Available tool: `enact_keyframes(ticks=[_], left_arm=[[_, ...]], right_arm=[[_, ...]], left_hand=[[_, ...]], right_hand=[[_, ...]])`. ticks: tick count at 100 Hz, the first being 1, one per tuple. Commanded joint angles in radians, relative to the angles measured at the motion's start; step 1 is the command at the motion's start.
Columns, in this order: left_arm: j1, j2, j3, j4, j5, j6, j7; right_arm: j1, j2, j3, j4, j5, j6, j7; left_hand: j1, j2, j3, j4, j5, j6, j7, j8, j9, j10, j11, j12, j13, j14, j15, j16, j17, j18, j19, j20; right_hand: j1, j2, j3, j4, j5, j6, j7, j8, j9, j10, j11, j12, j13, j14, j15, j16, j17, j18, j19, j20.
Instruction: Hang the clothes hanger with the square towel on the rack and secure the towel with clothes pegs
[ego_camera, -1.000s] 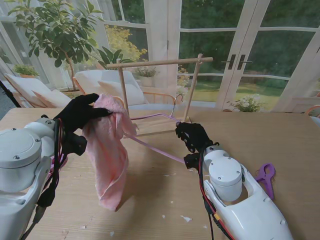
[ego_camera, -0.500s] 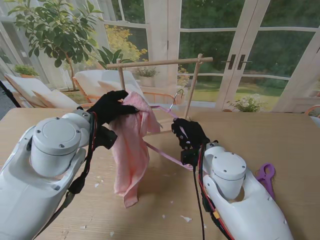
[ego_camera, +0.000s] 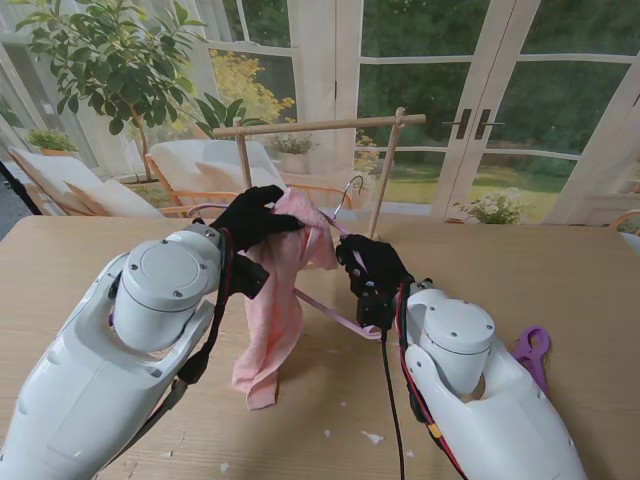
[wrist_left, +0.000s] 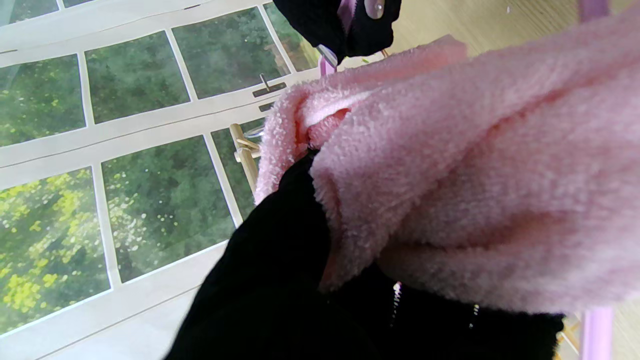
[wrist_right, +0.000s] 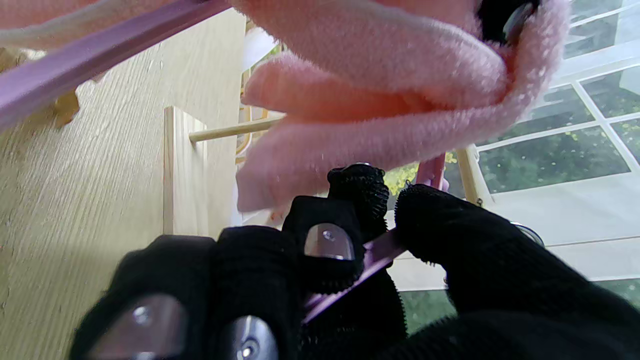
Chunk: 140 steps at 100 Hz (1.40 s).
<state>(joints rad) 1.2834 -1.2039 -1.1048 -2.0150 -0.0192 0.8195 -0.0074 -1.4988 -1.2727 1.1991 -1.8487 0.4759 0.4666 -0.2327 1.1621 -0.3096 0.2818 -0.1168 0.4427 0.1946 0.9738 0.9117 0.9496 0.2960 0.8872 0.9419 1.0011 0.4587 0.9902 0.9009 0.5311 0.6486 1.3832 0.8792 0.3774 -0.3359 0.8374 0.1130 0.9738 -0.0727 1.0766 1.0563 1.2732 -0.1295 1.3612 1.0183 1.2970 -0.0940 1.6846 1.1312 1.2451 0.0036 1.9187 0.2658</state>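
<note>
Step in hand, as judged: putting the towel through and over the hanger, hook not yet on the bar. Left hand (ego_camera: 252, 217) was closed on the pink square towel (ego_camera: 275, 300), bunched at its top end; most of the cloth hung down from the grip, its lower corner near or on the counter (ego_camera: 560, 280), contact not clear. Right hand (ego_camera: 368, 268) was closed on the purple clothes hanger (ego_camera: 335, 312), fingers (wrist_right: 327, 240) pinching a flat purple arm in the right wrist view. The metal hook (ego_camera: 350, 188) stood just above and between the two hands, near the right upright of the wooden rack (ego_camera: 320, 125) and lower than its top bar. The towel lay touching the left hand and just beside the right hand, held up at the hanger's opening, not yet draped over it. To do the step well, I judged the right hand should hold the hanger still while the left hand feeds the towel through and over its bar, so the cloth does not slide off the sloping arm. Risks: hook catching the upright; the light rack tipping. A purple clothes peg (ego_camera: 531, 352) lay on the counter right of the right arm, well apart from the towel.
</note>
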Motion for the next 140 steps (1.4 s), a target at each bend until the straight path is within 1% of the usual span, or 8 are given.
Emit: enact_keyframes(ticks=[1, 55, 63, 72, 76, 90, 133, 140], left_arm=[[-0.005, -0.015, 0.011, 0.003, 0.009, -0.012, -0.010], [-0.038, 0.047, 0.105, 0.065, 0.296, -0.100, -0.112], [-0.045, 0.053, 0.116, 0.073, 0.334, -0.111, -0.123], [-0.051, 0.074, 0.119, 0.071, 0.360, -0.135, -0.180], [-0.053, 0.082, 0.120, 0.068, 0.367, -0.144, -0.202], [-0.055, 0.099, 0.125, 0.059, 0.423, -0.174, -0.246], [-0.062, 0.088, 0.140, 0.057, 0.501, -0.184, -0.198], [-0.072, 0.091, 0.149, 0.057, 0.510, -0.176, -0.204]], right_arm=[[-0.003, -0.011, -0.005, -0.017, 0.012, 0.008, 0.021], [-0.013, -0.006, 0.017, -0.061, 0.046, -0.006, 0.022], [-0.016, -0.002, 0.020, -0.067, 0.045, -0.008, 0.033], [-0.016, -0.001, 0.019, -0.070, 0.040, -0.011, 0.038], [-0.016, -0.001, 0.019, -0.070, 0.039, -0.012, 0.037], [-0.013, -0.001, 0.018, -0.066, 0.038, -0.015, 0.038], [-0.008, -0.004, 0.016, -0.059, 0.042, -0.016, 0.030], [-0.008, -0.004, 0.015, -0.059, 0.037, -0.016, 0.028]], left_hand=[[0.129, 0.061, 0.087, 0.036, -0.007, -0.037, 0.061, 0.016, 0.002, -0.018, -0.015, -0.028, -0.015, 0.063, -0.050, -0.028, -0.021, 0.015, -0.036, -0.029], [0.119, 0.008, 0.056, 0.033, 0.067, -0.058, 0.028, -0.076, 0.015, 0.003, -0.136, -0.048, -0.066, 0.101, -0.139, -0.089, -0.070, 0.011, -0.077, -0.102], [0.014, -0.067, 0.202, 0.004, 0.089, -0.067, -0.007, -0.145, 0.027, -0.024, -0.222, -0.031, -0.085, 0.090, -0.105, -0.066, -0.084, 0.013, -0.046, -0.065], [-0.238, -0.145, 0.415, -0.033, 0.083, -0.047, -0.249, -0.326, -0.115, -0.036, -0.317, -0.109, -0.224, 0.050, -0.082, -0.007, -0.163, -0.012, -0.043, 0.024], [-0.384, -0.130, 0.535, 0.011, 0.072, -0.009, -0.357, -0.386, -0.213, -0.036, -0.302, -0.262, -0.287, 0.038, -0.086, 0.009, -0.192, -0.033, -0.047, 0.065], [-0.564, -0.184, 0.566, 0.011, 0.005, 0.025, -0.504, -0.487, -0.425, -0.053, -0.360, -0.360, -0.523, -0.011, -0.120, 0.060, -0.342, -0.115, -0.079, 0.121], [-0.607, -0.150, 0.518, 0.011, 0.051, 0.036, -0.659, -0.564, -0.615, -0.092, -0.428, -0.369, -0.897, -0.088, -0.350, 0.032, -0.647, -0.259, -0.202, 0.065], [-0.575, -0.168, 0.531, 0.017, 0.035, 0.020, -0.679, -0.571, -0.668, -0.107, -0.473, -0.400, -0.952, -0.130, -0.498, -0.049, -0.646, -0.271, -0.453, -0.040]], right_hand=[[0.062, 0.065, 0.029, 0.051, 0.030, 0.093, 0.028, 0.016, 0.063, 0.049, 0.154, 0.008, 0.016, 0.029, 0.150, 0.053, 0.006, -0.090, 0.175, 1.047], [0.087, 0.064, 0.017, 0.048, 0.029, 0.121, 0.027, 0.015, 0.060, 0.076, 0.166, 0.000, 0.014, 0.047, 0.157, 0.061, 0.002, -0.060, 0.175, 1.065], [0.090, 0.063, 0.015, 0.049, 0.029, 0.123, 0.027, 0.015, 0.061, 0.076, 0.167, -0.001, 0.014, 0.047, 0.158, 0.062, 0.002, -0.058, 0.175, 1.068], [0.090, 0.064, 0.013, 0.050, 0.031, 0.123, 0.027, 0.015, 0.061, 0.076, 0.167, -0.002, 0.014, 0.047, 0.158, 0.064, 0.002, -0.057, 0.175, 1.070], [0.091, 0.063, 0.013, 0.051, 0.031, 0.124, 0.027, 0.015, 0.062, 0.077, 0.167, -0.002, 0.014, 0.046, 0.157, 0.064, 0.002, -0.057, 0.175, 1.070], [0.091, 0.063, 0.013, 0.053, 0.032, 0.123, 0.026, 0.016, 0.062, 0.077, 0.168, -0.003, 0.014, 0.046, 0.157, 0.066, 0.002, -0.057, 0.175, 1.071], [0.091, 0.059, 0.016, 0.055, 0.033, 0.125, 0.026, 0.017, 0.064, 0.079, 0.169, -0.004, 0.014, 0.047, 0.157, 0.068, 0.002, -0.057, 0.175, 1.072], [0.091, 0.059, 0.016, 0.055, 0.033, 0.125, 0.026, 0.017, 0.064, 0.079, 0.169, -0.004, 0.014, 0.047, 0.157, 0.069, 0.002, -0.056, 0.175, 1.072]])
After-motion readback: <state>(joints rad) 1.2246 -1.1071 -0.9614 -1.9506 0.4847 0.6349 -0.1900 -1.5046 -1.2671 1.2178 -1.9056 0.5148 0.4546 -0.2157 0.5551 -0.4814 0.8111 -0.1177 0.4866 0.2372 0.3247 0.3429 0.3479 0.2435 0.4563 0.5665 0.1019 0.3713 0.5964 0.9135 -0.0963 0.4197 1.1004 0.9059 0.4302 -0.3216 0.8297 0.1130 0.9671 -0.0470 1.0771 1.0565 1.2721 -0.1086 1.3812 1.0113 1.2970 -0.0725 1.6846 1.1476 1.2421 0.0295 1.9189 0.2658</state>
